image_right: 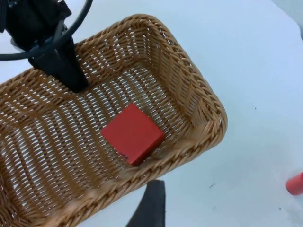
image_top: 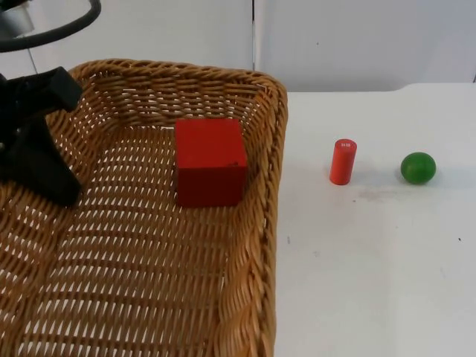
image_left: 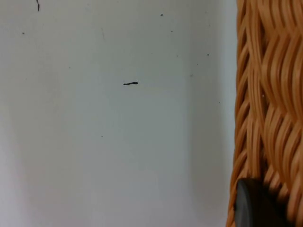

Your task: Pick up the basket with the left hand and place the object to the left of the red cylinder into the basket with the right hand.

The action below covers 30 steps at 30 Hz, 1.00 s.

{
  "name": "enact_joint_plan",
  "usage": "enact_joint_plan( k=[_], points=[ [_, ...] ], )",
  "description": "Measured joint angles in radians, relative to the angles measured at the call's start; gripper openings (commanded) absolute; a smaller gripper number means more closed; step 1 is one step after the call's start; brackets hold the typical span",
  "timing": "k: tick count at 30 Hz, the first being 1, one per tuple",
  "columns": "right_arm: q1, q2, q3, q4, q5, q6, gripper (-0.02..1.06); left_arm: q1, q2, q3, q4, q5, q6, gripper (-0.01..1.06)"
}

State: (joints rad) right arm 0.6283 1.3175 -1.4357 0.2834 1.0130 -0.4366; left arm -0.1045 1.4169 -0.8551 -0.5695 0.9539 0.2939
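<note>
My left gripper [image_top: 37, 141] clamps the wicker basket [image_top: 271, 186] rim; red cube [image_top: 210, 161] already sits inside. Right gripper [image_right: 150, 208], finger state unclear, hovers above: retract straight up, basket level.

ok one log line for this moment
left gripper: shut on woven wicker basket rim | red cube: in basket | right gripper: above basket

A robotics lab bench. A bare white table top [image_top: 372, 282] ends at a grey partition wall [image_top: 357, 37]. Toy-like test props sit on it.
</note>
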Motion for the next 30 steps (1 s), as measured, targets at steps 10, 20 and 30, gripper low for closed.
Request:
enact_joint_plan(
  k=[10, 20, 30],
  points=[
    [0.0, 0.0, 0.0, 0.0, -0.016, 0.0, 0.78, 0.0, 0.0, 0.0, 0.0, -0.007, 0.024, 0.0],
    [0.0, 0.0, 0.0, 0.0, -0.018, 0.0, 0.78, 0.0, 0.005, 0.0, 0.0, -0.053, 0.046, 0.0],
    [0.0, 0.0, 0.0, 0.0, -0.005, -0.007, 0.78, 0.0, 0.115, 0.0, -0.06, -0.126, 0.134, 0.0]
  ],
)
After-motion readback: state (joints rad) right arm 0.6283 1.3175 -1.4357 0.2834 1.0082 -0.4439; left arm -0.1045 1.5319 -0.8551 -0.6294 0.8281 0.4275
